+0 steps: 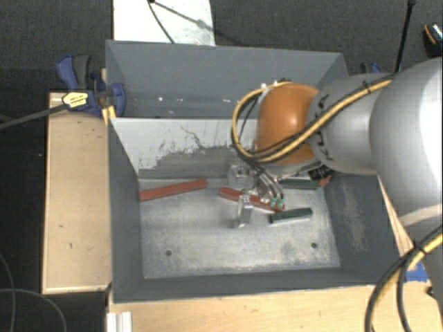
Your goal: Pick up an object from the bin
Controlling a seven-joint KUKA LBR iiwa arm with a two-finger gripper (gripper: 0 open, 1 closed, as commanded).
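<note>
My gripper hangs low over the middle of the bin, its metal tip close to the floor. A short red stick lies right beside it and runs on to the right under the gripper body. Just right of the gripper lies a dark green marker, slightly slanted. A long red stick rests apart at the left, near the foot of the back wall.
Another dark green piece and a small orange bit lie by the right wall, partly under the arm. The arm's orange dome and cables hide the bin's back right. Bare floor stretches along the front and left.
</note>
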